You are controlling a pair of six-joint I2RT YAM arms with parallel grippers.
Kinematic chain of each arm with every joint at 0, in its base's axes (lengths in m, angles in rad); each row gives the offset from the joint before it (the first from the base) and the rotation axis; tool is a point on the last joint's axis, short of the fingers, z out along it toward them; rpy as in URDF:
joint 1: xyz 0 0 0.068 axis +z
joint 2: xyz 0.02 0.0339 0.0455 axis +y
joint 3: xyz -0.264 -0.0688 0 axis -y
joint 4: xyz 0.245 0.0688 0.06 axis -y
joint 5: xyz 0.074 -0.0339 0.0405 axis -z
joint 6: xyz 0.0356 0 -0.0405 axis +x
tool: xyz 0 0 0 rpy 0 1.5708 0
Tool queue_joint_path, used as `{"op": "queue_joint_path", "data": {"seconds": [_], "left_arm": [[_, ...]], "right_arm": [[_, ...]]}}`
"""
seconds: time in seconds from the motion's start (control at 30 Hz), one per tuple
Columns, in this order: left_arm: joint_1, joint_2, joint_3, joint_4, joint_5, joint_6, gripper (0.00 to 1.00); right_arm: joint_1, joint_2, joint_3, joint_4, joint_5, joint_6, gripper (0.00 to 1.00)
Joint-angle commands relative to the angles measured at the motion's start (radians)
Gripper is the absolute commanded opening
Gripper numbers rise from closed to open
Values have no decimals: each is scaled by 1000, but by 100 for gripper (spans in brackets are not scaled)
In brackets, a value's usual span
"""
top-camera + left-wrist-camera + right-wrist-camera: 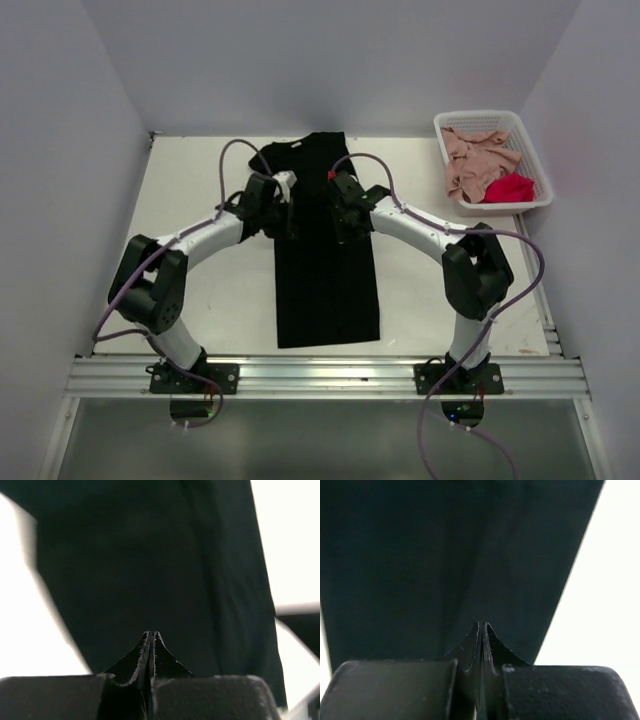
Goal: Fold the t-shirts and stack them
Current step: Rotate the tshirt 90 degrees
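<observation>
A large black t-shirt (328, 290) lies as a long narrow strip down the middle of the table, its collar at the far end. My left gripper (288, 215) is at the strip's left edge and my right gripper (345, 218) is near its right edge. In the left wrist view the left gripper (151, 633) is shut and empty, with the shirt (150, 555) filling the view. In the right wrist view the right gripper (481, 624) is shut the same way above the shirt (445, 550). A dusty pink shirt (475, 160) and a red one (510, 187) lie crumpled in the basket.
A white lattice basket (480, 117) stands at the far right corner of the table. White walls close in the left, back and right sides. A metal rail (320, 375) runs along the near edge by the arm bases.
</observation>
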Motion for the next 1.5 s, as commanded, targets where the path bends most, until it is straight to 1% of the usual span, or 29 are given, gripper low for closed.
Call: {"op": "queue_joint_path", "data": {"seconds": [0.0,0.1,0.27,0.4,0.5,0.63,0.7,0.83,0.93,0.97,1.03,1.23,1.27,1.3,1.37,1.4,1.47], "left_arm": [[-124,-125,-114,92,-33,-40,0],[-171,-147,-172,96,-57,-46,0],[-178,-115,-195,98,-85,-48,0],[-181,-67,-198,107,-146,-45,0],[-187,-30,-206,125,-167,-45,0],[-202,5,-224,138,-178,-51,0],[-216,14,-239,138,-181,-56,0],[-245,11,-255,74,-192,-94,0],[-291,-16,-267,6,-215,-132,0],[-322,-25,-284,-9,-217,-145,0],[-355,-56,-305,-42,-220,-194,0],[-527,-128,-394,-132,-209,-359,0],[-578,-153,-417,-140,-206,-382,0],[-602,-165,-430,-155,-203,-428,0],[-671,-200,-474,-160,-195,-474,0],[-687,-213,-492,-161,-186,-518,0],[-728,-251,-548,-163,-181,-557,0]], "right_arm": [[-57,4,-44,80,2,27,0],[-100,24,-91,122,-21,36,0],[-167,93,-118,171,-82,46,0],[-177,121,-159,200,-118,55,0],[-177,107,-214,231,-136,64,0],[-174,38,-302,252,-144,72,0],[-175,8,-371,258,-139,73,0],[-169,-65,-473,252,-157,73,0],[-149,-111,-532,242,-165,72,0],[-145,-134,-556,240,-167,75,0],[-132,-149,-573,228,-179,79,0],[-91,-200,-612,203,-190,95,0],[-86,-201,-616,200,-191,98,0],[-85,-206,-618,199,-190,99,0],[-66,-215,-628,191,-190,107,0],[-62,-220,-633,189,-191,112,0],[-40,-233,-650,185,-190,124,0]]}}
